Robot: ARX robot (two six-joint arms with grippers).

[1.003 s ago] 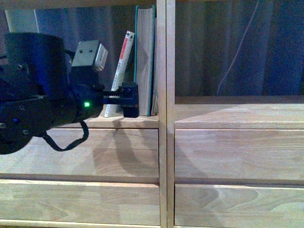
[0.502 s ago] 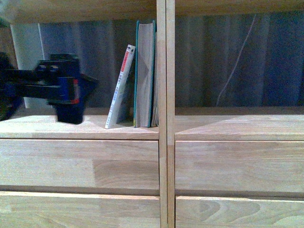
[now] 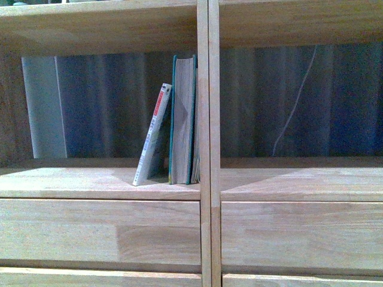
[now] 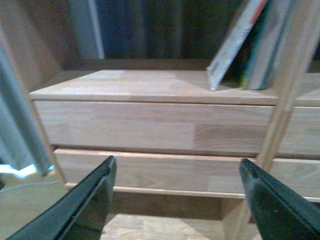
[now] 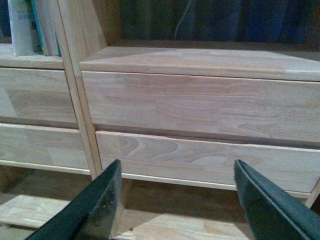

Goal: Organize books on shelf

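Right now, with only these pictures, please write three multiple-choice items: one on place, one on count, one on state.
1. Where do the books stand?
A. left compartment, by the divider
B. right compartment
C. on a drawer front

2. How many books are there?
A. one
B. three
C. four

3. How does the thin paperback stand?
A. flat
B. upright, alone
C. tilted against the teal book

Key: 1 A, all stand beside the shelf centre post. 2 B, three show. 3 C, its top rests on the teal book. Both grippers, left and right, have jaws apart, empty.
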